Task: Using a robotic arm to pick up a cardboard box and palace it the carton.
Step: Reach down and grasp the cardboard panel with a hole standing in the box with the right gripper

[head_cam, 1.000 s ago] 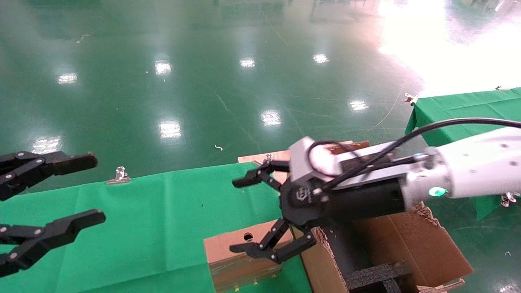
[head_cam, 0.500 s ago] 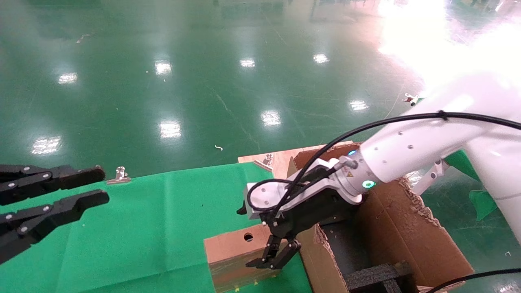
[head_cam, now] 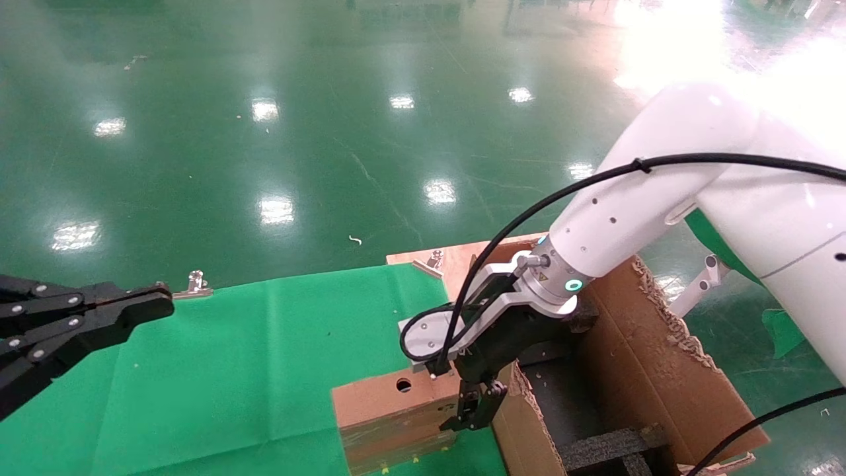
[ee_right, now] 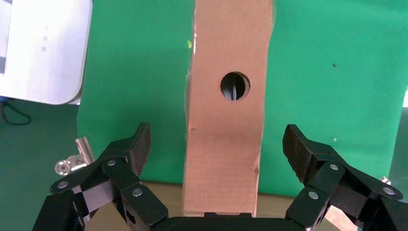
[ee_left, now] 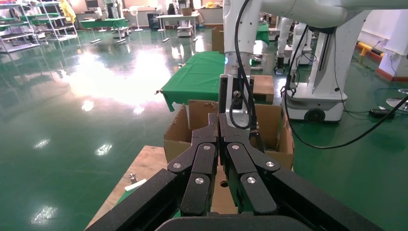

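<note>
One box (head_cam: pixel 386 413), small, brown, one round hole (head_cam: pixel 403 384) in narrow top face, stands on green-covered counter (head_cam: pixel 264 370), just beside carton. One carton (head_cam: pixel 661 377), large, ragged flaps, black foam (head_cam: pixel 608 449) inside. Right hand (head_cam: pixel 477 415) on white arm (head_cam: pixel 634 205) points down over box end nearest carton; fingers (ee_right: pixel 134 144) spread wide, one on each side of box, not touching, holding nothing. Left hand (head_cam: pixel 142 305) hovers over counter, well apart from box, fingers pressed together, empty.
</note>
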Available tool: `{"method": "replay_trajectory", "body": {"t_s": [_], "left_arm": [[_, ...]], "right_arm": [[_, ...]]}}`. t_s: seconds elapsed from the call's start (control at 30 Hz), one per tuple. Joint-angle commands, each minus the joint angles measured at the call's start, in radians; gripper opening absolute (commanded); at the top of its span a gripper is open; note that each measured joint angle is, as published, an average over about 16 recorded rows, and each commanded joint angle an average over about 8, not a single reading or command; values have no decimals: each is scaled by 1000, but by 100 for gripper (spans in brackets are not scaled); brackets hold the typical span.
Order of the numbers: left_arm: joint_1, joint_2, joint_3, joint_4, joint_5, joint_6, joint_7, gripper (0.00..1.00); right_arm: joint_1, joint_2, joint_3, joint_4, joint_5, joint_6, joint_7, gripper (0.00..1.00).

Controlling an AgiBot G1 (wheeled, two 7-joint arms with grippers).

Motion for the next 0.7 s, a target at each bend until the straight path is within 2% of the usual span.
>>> {"method": "replay_trajectory", "body": {"t_s": [0.03,0.07,0.1,0.33,0.37,0.7], "left_arm": [[0,0,0,0,0,0,0,100],[0,0,0,0,0,0,0,100],[0,0,0,0,0,0,0,100],[0,0,0,0,0,0,0,100],[0,0,0,0,0,0,0,100],[0,0,0,0,0,0,0,100]], "right_arm": [[18,-10,-35,-12,3,1,-9,100],[21,-12,-45,-18,7,2,-12,99],[24,-14,-52,-22,9,2,-15,91],[40,-28,-101,-42,13,0,-34,4],[42,-29,-105,-44,12,0,-36,0],[36,-24,-89,-39,15,1,-30,0]]}}
